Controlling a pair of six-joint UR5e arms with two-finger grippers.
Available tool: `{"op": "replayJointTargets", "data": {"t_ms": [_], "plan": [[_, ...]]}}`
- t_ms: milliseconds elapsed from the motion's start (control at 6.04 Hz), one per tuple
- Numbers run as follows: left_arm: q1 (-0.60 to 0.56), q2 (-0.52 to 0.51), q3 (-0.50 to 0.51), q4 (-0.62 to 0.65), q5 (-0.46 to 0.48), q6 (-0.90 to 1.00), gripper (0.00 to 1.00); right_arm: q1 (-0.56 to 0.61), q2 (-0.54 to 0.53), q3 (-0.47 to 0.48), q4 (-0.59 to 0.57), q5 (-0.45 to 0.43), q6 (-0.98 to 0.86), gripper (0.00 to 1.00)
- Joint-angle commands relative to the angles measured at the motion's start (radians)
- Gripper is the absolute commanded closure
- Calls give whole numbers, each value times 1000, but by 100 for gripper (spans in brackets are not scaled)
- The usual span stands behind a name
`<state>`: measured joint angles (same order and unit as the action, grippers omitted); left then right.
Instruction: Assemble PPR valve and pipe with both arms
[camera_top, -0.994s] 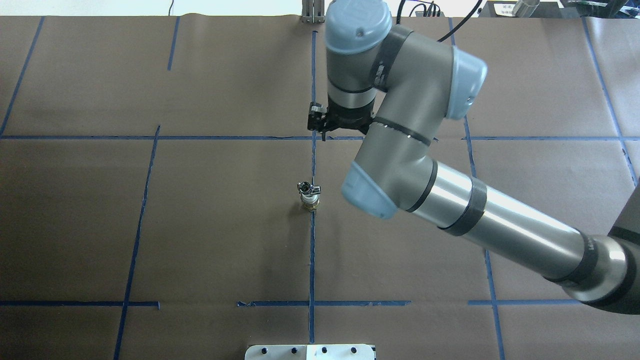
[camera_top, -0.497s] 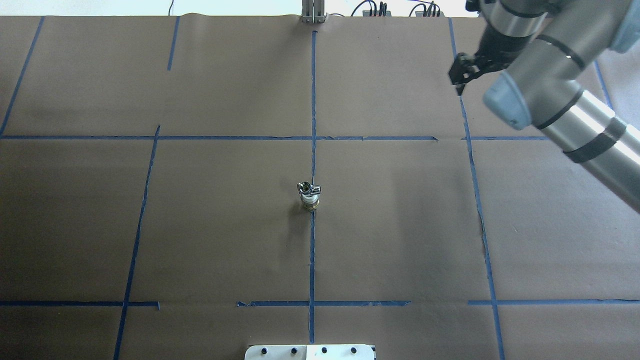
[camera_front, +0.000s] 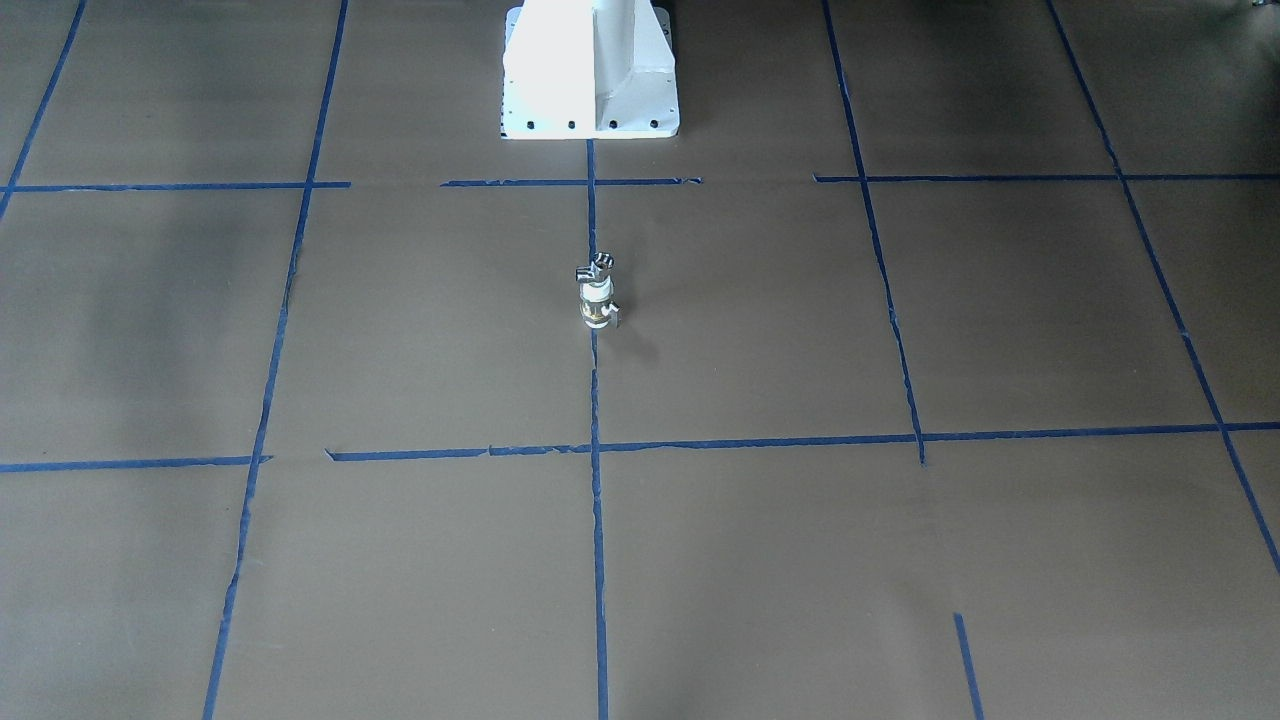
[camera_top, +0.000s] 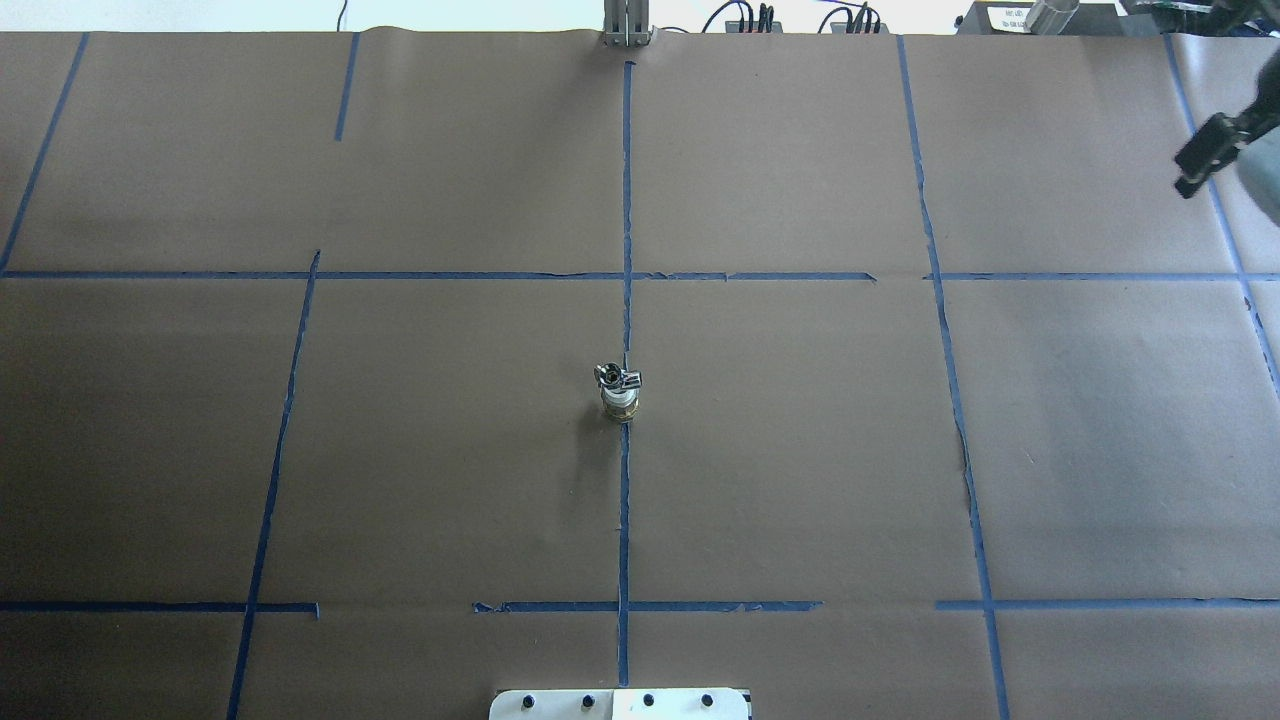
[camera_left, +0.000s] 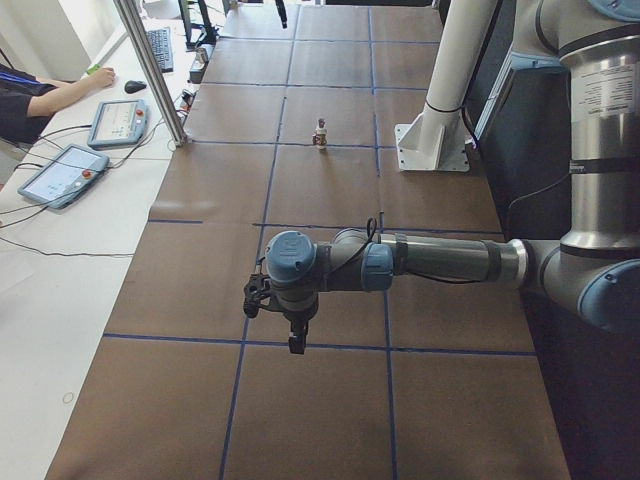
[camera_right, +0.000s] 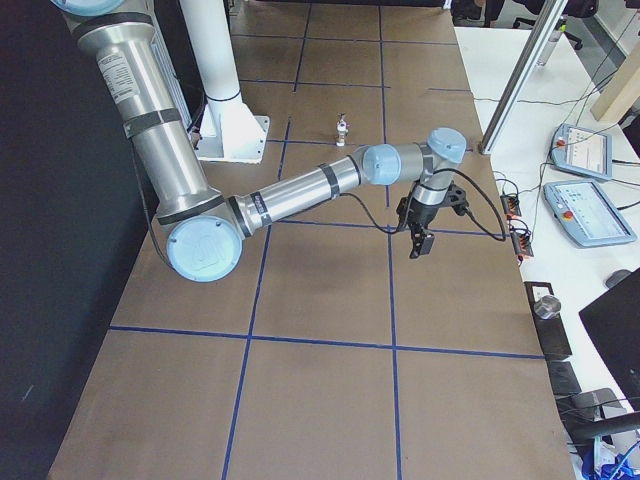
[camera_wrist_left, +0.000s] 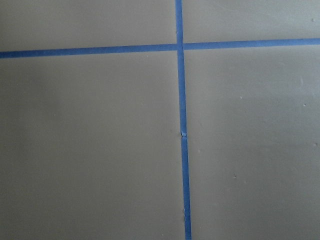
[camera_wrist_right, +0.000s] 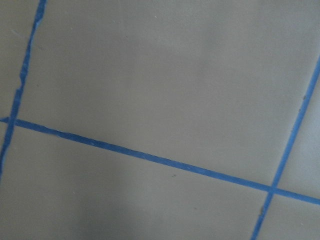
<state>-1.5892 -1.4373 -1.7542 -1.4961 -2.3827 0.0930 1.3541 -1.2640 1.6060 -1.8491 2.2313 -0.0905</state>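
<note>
Pipe (camera_top: 619, 377) on top of PPR valve (camera_top: 621, 403), upright
Keep well away, go slow, no bumps; L gripper (camera_left: 296, 343) & R gripper (camera_top: 1195, 170) spread or pressed? Can't tell

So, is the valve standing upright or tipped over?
Upright. The valve stands on end on the blue tape line, with the metal T-fitting sitting on top.

The right arm (camera_right: 300, 190) no longer reaches over the middle of the desk (camera_top: 800, 450). It swings out toward the far right corner, and in the overhead view only its black end effector (camera_top: 1207, 158) and a sliver of wrist show at the right edge.
</note>
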Motion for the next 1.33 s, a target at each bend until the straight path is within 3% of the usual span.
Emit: {"op": "replayJointTargets", "data": {"t_ms": [0,497,1160], "plan": [[2,0,-2,-4,2,1,0,179,-186,3,69,40,-209,0],[3,20,13,-99,0,1,0,264,-343,5,120,77,-196,0],[6,18,88,-174,5,10,0,264,-347,9,126,80,-196,0]]}}
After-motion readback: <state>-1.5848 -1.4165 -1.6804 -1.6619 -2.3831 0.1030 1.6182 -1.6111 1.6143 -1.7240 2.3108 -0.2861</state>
